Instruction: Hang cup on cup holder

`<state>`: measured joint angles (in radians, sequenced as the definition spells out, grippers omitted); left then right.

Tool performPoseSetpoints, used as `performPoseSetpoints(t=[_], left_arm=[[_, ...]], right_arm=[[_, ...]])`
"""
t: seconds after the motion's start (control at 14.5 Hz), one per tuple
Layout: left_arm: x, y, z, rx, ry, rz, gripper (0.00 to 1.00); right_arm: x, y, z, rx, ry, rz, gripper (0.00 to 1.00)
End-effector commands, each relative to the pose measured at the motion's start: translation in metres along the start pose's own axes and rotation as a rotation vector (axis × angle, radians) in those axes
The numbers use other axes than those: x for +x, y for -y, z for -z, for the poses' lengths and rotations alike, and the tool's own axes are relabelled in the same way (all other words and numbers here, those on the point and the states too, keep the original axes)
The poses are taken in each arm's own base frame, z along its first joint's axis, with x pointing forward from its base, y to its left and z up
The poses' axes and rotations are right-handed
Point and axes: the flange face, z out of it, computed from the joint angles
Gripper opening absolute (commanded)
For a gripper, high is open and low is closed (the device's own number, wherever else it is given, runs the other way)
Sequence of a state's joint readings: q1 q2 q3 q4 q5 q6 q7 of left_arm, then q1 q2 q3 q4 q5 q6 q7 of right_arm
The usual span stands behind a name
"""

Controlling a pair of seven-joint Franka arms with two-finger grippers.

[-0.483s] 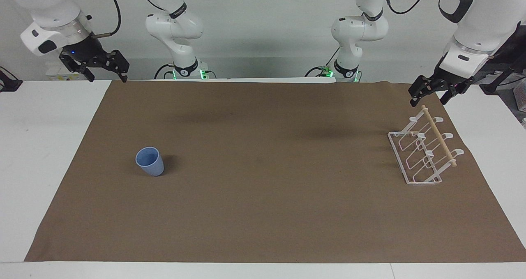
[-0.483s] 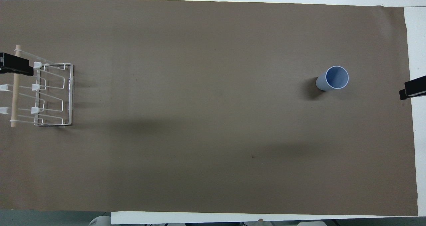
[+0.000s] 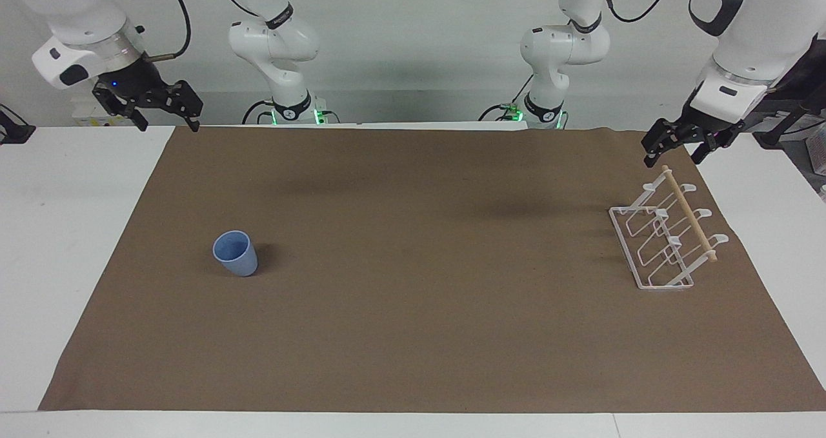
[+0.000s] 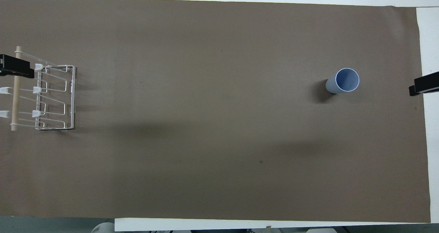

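The light blue cup stands upright, mouth up, on the brown mat toward the right arm's end of the table; it also shows in the overhead view. The white wire cup holder with its wooden dowel stands toward the left arm's end. My right gripper is open and empty, raised over the mat's edge, well apart from the cup. My left gripper is open and empty, raised well above the dowel. In the overhead view only one finger of each shows, left and right.
The brown mat covers most of the white table. Nothing else lies on it between the cup and the holder.
My right gripper has shifted slightly toward the cup's side of the mat. The left gripper, cup and holder have not moved.
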<state>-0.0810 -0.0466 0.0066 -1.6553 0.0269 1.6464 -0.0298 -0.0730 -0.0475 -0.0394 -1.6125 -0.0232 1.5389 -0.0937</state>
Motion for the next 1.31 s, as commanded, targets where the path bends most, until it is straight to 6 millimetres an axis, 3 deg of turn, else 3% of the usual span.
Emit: performPoseSetpoints(t=[0.0,0.28,0.55,0.69,0.97,1.24], left_arm=[[-0.006,0.003,0.002,0.007,0.002,0.004,1.0],[-0.005,0.004,0.003,0.007,-0.004,0.007,1.0],[-0.005,0.003,0.003,0.006,-0.007,0.003,1.0],[-0.005,0.002,0.003,0.007,-0.004,0.001,1.0],[-0.007,0.0,0.002,0.005,0.007,0.0,1.0],[-0.007,0.0,0.002,0.005,0.007,-0.002,1.0]], right_arm=[[0.018,0.001,-0.047,0.027,-0.047,0.004,1.0],[0.063,0.001,-0.124,0.083,-0.049,0.066,0.96],[0.08,-0.01,-0.2,0.076,-0.055,0.084,0.92],[0.078,-0.009,-0.225,0.073,-0.058,0.084,0.89],[0.071,-0.008,-0.247,0.079,-0.017,0.128,0.86],[0.08,-0.008,-0.279,0.073,-0.016,0.134,0.65]])
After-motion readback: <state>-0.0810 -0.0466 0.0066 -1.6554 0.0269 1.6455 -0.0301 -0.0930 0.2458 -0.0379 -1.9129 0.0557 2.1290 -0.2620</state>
